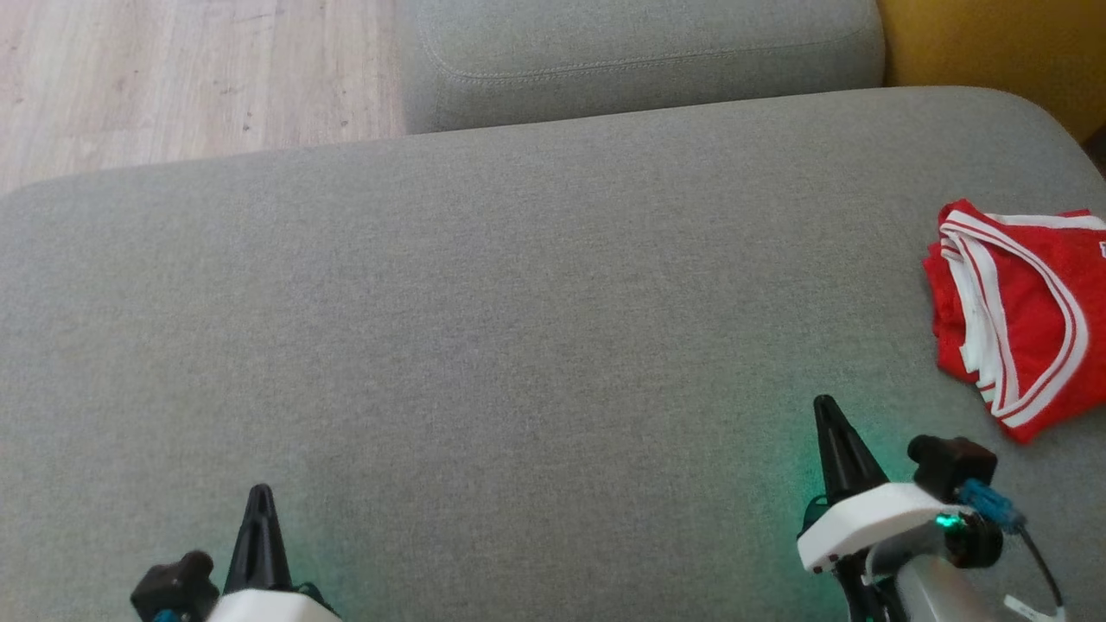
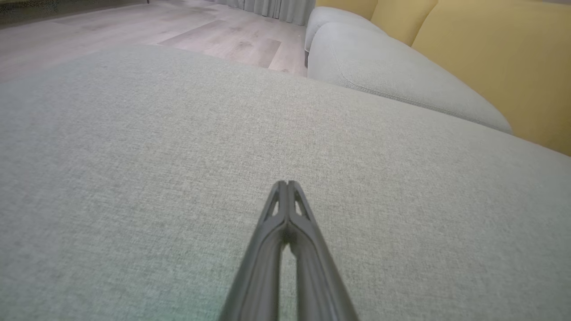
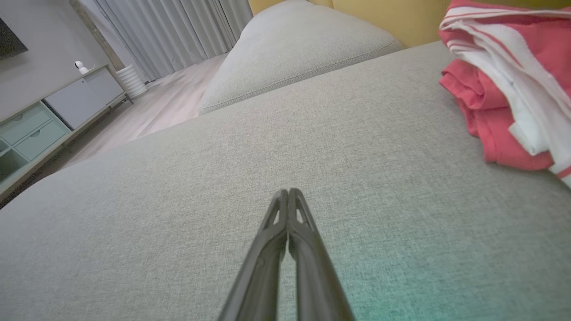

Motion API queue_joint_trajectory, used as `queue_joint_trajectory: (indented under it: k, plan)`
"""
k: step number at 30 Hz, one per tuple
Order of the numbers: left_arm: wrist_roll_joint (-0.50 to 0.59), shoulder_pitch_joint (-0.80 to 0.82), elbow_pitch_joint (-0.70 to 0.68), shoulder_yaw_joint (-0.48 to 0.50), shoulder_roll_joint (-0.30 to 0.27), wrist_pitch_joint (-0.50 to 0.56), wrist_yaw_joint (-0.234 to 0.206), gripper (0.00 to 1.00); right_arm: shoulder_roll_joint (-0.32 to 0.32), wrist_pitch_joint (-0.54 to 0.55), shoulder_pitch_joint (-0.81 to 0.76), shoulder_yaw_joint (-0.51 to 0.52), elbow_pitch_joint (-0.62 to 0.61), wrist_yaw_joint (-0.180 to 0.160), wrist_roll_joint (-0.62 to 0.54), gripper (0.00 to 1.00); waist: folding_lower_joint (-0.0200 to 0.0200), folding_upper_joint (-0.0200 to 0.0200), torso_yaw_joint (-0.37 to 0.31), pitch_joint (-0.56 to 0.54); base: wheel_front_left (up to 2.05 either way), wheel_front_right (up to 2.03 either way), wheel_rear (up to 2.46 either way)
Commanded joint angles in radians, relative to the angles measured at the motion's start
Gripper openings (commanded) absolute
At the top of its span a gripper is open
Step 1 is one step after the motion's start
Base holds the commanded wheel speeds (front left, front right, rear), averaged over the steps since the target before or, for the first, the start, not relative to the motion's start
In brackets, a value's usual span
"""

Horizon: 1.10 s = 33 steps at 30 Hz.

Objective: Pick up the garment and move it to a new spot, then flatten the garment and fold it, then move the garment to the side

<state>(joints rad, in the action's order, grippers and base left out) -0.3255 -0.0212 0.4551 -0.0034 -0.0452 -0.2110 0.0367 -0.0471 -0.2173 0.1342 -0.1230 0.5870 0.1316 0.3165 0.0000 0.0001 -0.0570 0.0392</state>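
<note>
While left gripper point(image 1: 259, 494) and right gripper point(image 1: 827, 406) hang clenched, empty, the folded garment point(image 1: 1032, 320) lies ahead-right of the latter, long axis along its fingers point(image 1: 842, 453), white mark point(image 1: 1102, 250) unreadable

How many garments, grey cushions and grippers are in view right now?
Red garment: 1
Grey cushions: 2, large cushion and small cushion
Grippers: 2, left gripper and right gripper, both shut
Total: 5

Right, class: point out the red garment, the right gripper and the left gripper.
red garment point(image 1: 1030, 318), head view, middle of its red cloth.
right gripper point(image 3: 288, 192), right wrist view, between its shut fingertips.
left gripper point(image 2: 287, 184), left wrist view, between its shut fingertips.
</note>
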Motion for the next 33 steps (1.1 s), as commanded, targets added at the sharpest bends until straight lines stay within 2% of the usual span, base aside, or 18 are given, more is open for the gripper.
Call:
queue_joint_trajectory:
  k: [1, 33]
  plan:
    - [-0.036, 0.037, -0.036, 0.013, -0.002, 0.006, 0.006, 0.0, -0.001, 0.009, 0.043, 0.009, -0.043, 0.0, 0.039, 0.0, 0.0, -0.0001, 0.001, -0.001, 0.0, 0.0, 0.0]
    - [-0.407, 0.063, -0.089, 0.043, -0.003, 0.099, 0.032, 0.0, -0.002, 0.104, 0.022, 0.077, -0.132, 0.0, 0.412, 0.0, 0.0, -0.0001, 0.018, -0.011, 0.0, 0.0, 0.0]
